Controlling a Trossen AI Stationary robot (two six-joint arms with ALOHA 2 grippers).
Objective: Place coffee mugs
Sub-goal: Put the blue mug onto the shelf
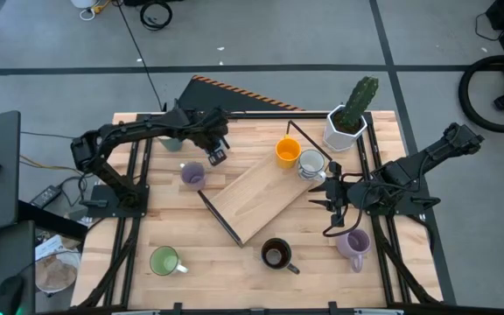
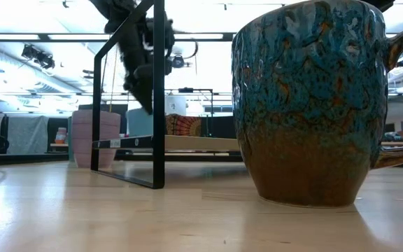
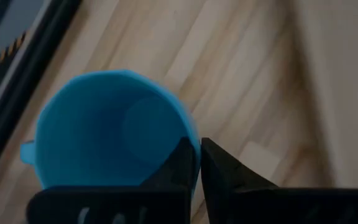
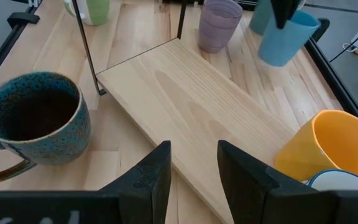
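My left gripper (image 3: 196, 158) is near the table's far left, shut on the blue mug (image 3: 110, 130), which also shows in the right wrist view (image 4: 288, 38). My right gripper (image 4: 193, 165) is open above the right end of the wooden board (image 1: 261, 188) and touches nothing. On the board's far end stand the orange mug (image 1: 287, 151) and the silvery-white mug (image 1: 311, 164). On the table stand a lilac mug (image 1: 192, 175), the green mug (image 1: 164, 261), the dark brown mug (image 1: 276, 254) and a purple mug (image 1: 354, 247). I see no plain white mug. My left gripper holds the blue mug by its rim (image 3: 194, 142), on the side opposite the handle (image 3: 27, 152). One finger (image 3: 180, 163) is inside the mug and the other outside, coming from above and pointing down. The mug hangs slightly tilted; whether its base touches the table I cannot tell.
The board rests slanted on a black metal frame (image 4: 86, 43) across the table's middle. A white cactus pot (image 1: 348, 124) stands at the far right corner. A dull teal mug (image 4: 263, 18) sits to the left of the blue mug. Bare tabletop lies along the near edge between the mugs.
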